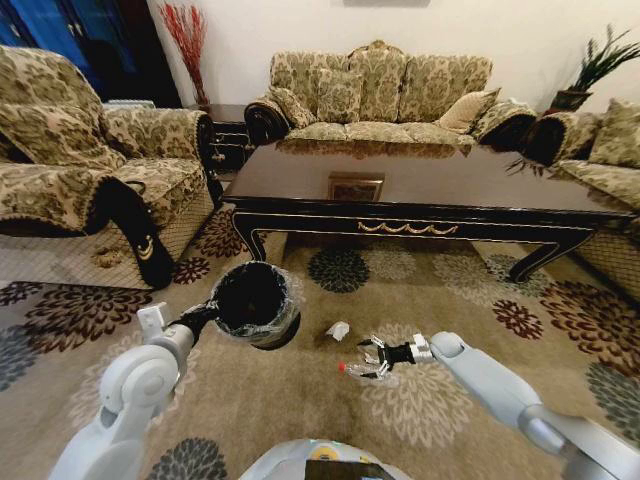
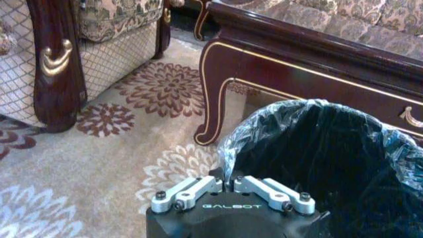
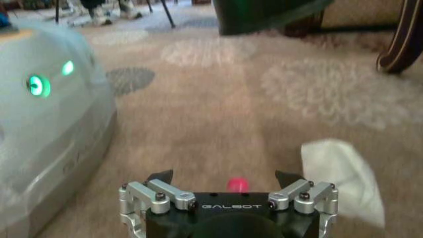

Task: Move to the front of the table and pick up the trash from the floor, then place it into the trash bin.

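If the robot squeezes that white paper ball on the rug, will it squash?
Probably. The crumpled white paper looks creased and loose, so it should squash easily. It seems very light and might skid on the rug if nudged. The right gripper is beside it with its fingers apart.

Glossy dark wood table (image 1: 430,190); crinkly plastic liner on trash bin (image 2: 343,148).

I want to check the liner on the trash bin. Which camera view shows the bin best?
The left wrist view: the trash bin sits just beyond the left gripper, its liner and dark inside close up. The head view shows the whole bin smaller, on that arm. In the right wrist view, I cannot identify it for certain.
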Available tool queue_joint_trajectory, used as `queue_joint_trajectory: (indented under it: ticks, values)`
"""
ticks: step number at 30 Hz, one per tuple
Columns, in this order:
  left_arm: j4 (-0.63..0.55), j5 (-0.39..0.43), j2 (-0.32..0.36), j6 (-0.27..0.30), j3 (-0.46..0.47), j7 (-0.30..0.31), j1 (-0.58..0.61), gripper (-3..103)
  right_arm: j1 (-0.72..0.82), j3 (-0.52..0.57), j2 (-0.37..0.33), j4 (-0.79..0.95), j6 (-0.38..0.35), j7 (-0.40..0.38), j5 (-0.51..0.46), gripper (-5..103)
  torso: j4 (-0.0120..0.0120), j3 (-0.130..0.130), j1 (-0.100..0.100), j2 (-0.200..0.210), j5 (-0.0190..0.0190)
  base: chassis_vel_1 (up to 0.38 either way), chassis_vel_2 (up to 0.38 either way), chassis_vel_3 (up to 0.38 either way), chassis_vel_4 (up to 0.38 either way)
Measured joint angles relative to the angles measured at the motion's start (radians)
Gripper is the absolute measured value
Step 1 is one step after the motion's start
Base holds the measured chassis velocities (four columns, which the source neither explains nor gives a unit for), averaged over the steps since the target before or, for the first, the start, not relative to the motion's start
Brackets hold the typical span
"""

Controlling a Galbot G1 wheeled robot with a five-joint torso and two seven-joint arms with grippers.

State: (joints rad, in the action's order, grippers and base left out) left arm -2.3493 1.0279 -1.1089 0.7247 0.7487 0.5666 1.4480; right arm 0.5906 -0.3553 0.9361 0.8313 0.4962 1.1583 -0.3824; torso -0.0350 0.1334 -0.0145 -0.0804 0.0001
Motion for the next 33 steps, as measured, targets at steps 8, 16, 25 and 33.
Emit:
queue_joint_trajectory:
  ticks: [8, 16, 25, 33]
  values:
    - [0.007, -0.008, -0.007, 0.000, -0.006, 0.000, -0.004, 3, -0.007, 0.017, 0.054, -0.156, 0.046, -0.030, 0.077, 100, 0.0001, 0.000, 0.000, 0.000, -0.0002, 0.000, 0.000, 0.000, 0.000]
    - [0.024, -0.011, -0.008, -0.001, -0.015, -0.001, -0.014, 3, -0.005, 0.044, 0.093, -0.247, 0.088, -0.052, 0.137, 97, 0.0001, 0.000, 0.000, 0.000, 0.0000, 0.000, 0.000, 0.000, 0.000]
    - [0.038, -0.012, -0.007, -0.003, -0.022, -0.002, -0.024, 3, -0.009, 0.048, 0.107, -0.279, 0.105, -0.063, 0.169, 71, 0.0002, 0.000, 0.000, 0.000, -0.0001, 0.000, 0.000, 0.000, 0.000]
    - [0.047, -0.013, -0.004, -0.004, -0.025, -0.003, -0.028, 3, -0.013, 0.068, 0.113, -0.291, 0.125, -0.063, 0.188, 41, 0.0001, 0.000, 0.000, 0.000, 0.0002, 0.000, 0.000, 0.000, 0.000]
